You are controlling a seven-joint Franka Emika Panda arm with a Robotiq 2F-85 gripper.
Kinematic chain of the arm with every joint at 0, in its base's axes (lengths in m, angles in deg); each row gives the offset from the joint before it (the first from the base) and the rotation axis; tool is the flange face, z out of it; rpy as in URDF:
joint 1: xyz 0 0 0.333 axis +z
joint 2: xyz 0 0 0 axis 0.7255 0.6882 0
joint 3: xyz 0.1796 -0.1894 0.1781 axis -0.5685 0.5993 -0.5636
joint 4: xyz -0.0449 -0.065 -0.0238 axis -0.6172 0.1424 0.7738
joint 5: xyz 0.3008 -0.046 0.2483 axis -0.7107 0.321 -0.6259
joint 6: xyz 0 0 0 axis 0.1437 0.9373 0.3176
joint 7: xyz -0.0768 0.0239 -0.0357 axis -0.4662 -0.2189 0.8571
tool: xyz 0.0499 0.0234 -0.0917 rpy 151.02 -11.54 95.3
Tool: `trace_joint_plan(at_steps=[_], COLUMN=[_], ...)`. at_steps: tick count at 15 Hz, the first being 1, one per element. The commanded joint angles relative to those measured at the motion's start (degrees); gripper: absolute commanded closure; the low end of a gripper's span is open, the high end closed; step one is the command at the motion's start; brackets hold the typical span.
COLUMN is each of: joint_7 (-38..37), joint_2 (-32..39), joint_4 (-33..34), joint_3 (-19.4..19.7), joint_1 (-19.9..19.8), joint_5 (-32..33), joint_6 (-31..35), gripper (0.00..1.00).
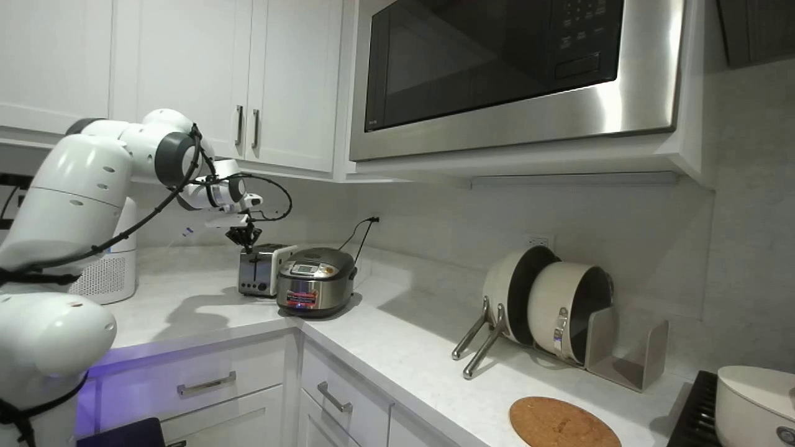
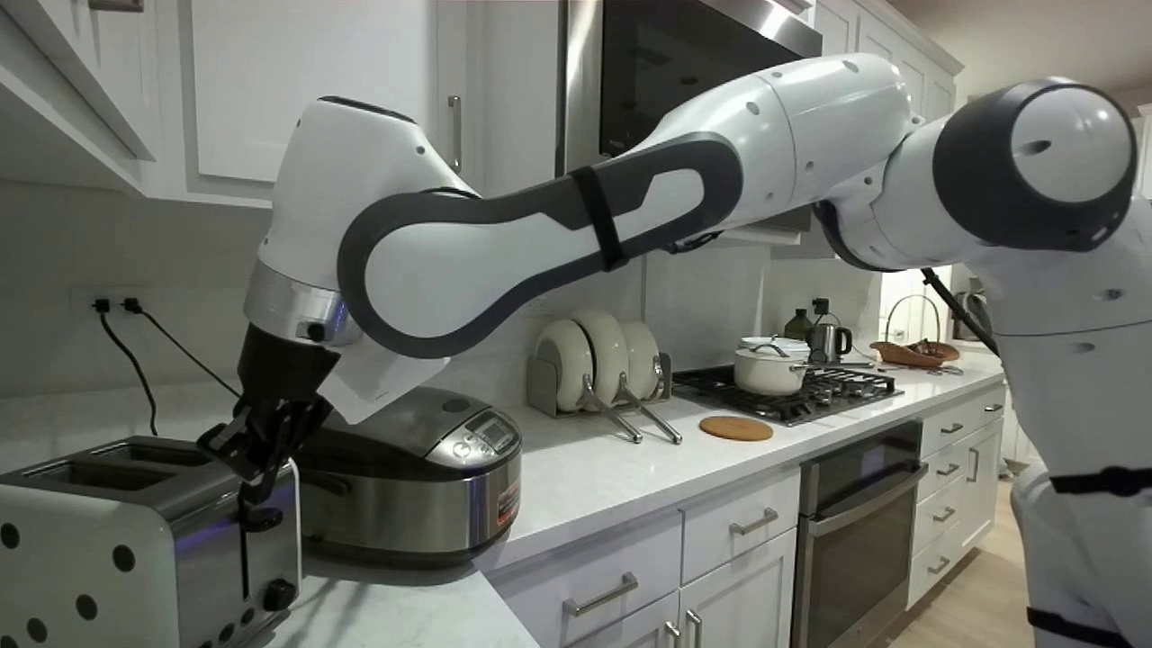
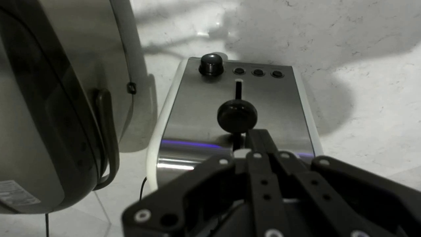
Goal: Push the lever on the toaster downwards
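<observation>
Evidently set for a straight push down

In an exterior view, find the toaster (image 1: pixel 264 273) at 8 o'clock from the middle, on the counter (image 1: pixel 404 347), with the rice cooker (image 1: pixel 317 285) close by at its 3 o'clock. Reaching in from 9 o'clock and bent high: the robot arm (image 1: pixel 81 180), probably raised to come down from above rather than squeeze past the rice cooker.

In an exterior view, see the lever (image 2: pixel 263 519) near the top of its slot (image 2: pixel 245 567), so judged not yet pressed. At its 12 o'clock, just over it and pointing down, the gripper (image 2: pixel 259 489): seemingly the right side for driving the lever toward 6 o'clock.

In the wrist view, read 12 o'clock as downward on the toaster. Note the fingertips (image 3: pixel 255 141) pressed together with nothing held between, presumably to make one narrow, stiff prod for a job without gripping. Cannot tell contact with the lever from a slight gap. Placed at about its 4 o'clock, so perhaps apt to slip past without a small shift sideways. From the lever toward 12 o'clock, a bare run of slot, likely the travel left; farther on, the dial (image 3: pixel 211 64) at 11 o'clock and the buttons (image 3: pixel 258 72) at 1, best spared.
</observation>
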Motion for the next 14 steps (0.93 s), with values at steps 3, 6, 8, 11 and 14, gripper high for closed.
trace_joint_plan(at_steps=[3, 6, 8, 11, 14], joint_7=[-0.6, -0.5, -0.4, -0.4, -0.5], joint_2=[3.0, 3.6, 4.0, 4.5, 4.9], joint_4=[4.1, 4.6, 4.8, 4.6, 4.0], joint_3=[3.0, 4.0, 4.4, 4.9, 5.1], joint_1=[2.3, 2.7, 2.8, 3.1, 3.3], joint_5=[1.0, 0.8, 0.7, 0.4, 0.3], joint_6=[-0.4, -0.4, -0.4, -0.4, -0.3], gripper=[1.0, 1.0, 1.0, 1.0, 1.0])
